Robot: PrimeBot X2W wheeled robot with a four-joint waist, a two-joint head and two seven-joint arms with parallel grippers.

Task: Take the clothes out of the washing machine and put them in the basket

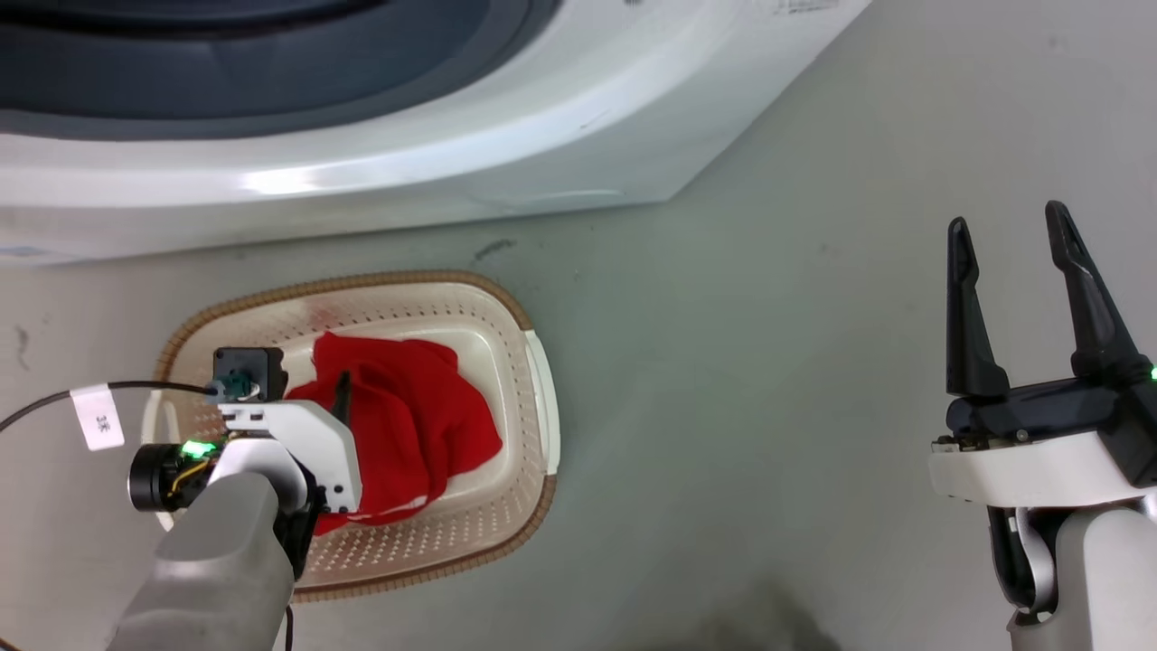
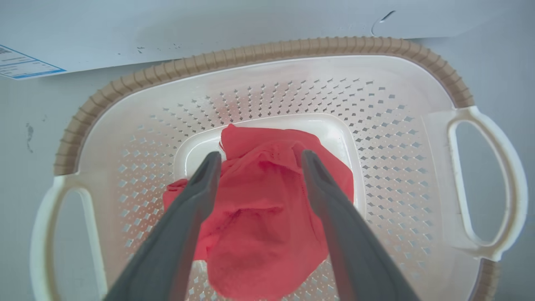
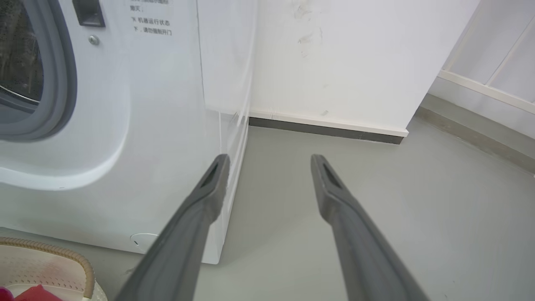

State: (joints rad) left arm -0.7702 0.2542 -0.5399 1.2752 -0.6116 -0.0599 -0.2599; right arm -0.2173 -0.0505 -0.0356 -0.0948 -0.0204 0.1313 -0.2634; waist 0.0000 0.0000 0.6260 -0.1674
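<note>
The red clothes (image 1: 416, 416) lie heaped in the cream basket (image 1: 380, 278), which stands on the floor in front of the white washing machine (image 1: 362, 163). My left gripper (image 1: 333, 394) hangs over the heap, pointing down. In the left wrist view the left gripper (image 2: 260, 156) is open, its fingers spread above the clothes (image 2: 259, 225) inside the basket (image 2: 250, 52). My right gripper (image 1: 1008, 219) is open and holds nothing, over bare floor to the right. In the right wrist view the right gripper (image 3: 271, 159) points past the washing machine (image 3: 159, 125) corner.
A grey door ring (image 3: 62, 83) shows at the machine's opening. A white wall with a dark baseboard (image 3: 326, 129) stands behind the grey floor (image 3: 376, 209). The basket corner (image 3: 62, 255) sits at the lower left of the right wrist view. A tagged cable (image 1: 98, 416) trails from the left wrist.
</note>
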